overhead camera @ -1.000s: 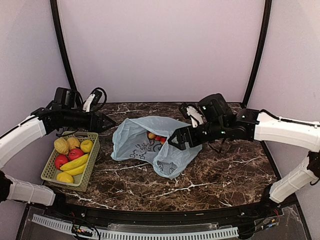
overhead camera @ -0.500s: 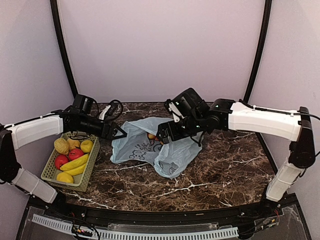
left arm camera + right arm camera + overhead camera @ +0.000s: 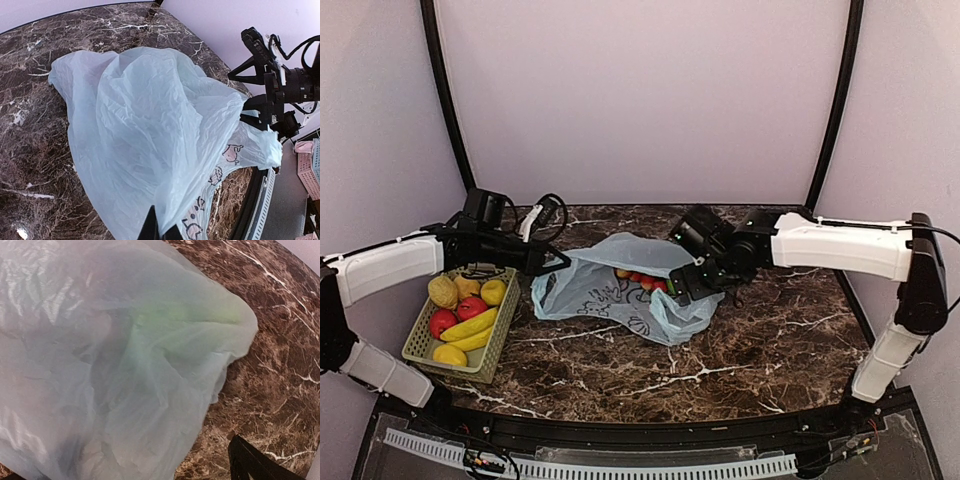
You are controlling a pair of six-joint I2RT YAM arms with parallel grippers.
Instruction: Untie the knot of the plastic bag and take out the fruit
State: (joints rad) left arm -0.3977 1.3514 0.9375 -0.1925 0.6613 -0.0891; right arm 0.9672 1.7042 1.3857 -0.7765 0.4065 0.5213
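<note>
We see soft, even light and faint shadows on the dark marble bench (image 3: 770, 340). The right wrist view blurs the pale blue-green plastic bag (image 3: 110, 365).

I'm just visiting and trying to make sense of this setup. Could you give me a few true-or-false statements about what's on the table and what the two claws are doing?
1. The left gripper is shut on the bag. True.
2. The right gripper is clamped shut. False: it is open, at the bag's mouth.
3. Small red fruits show in the bag's mouth. True.
4. The bananas lie inside the bag. False: they lie in the basket, left of the bag.
</note>
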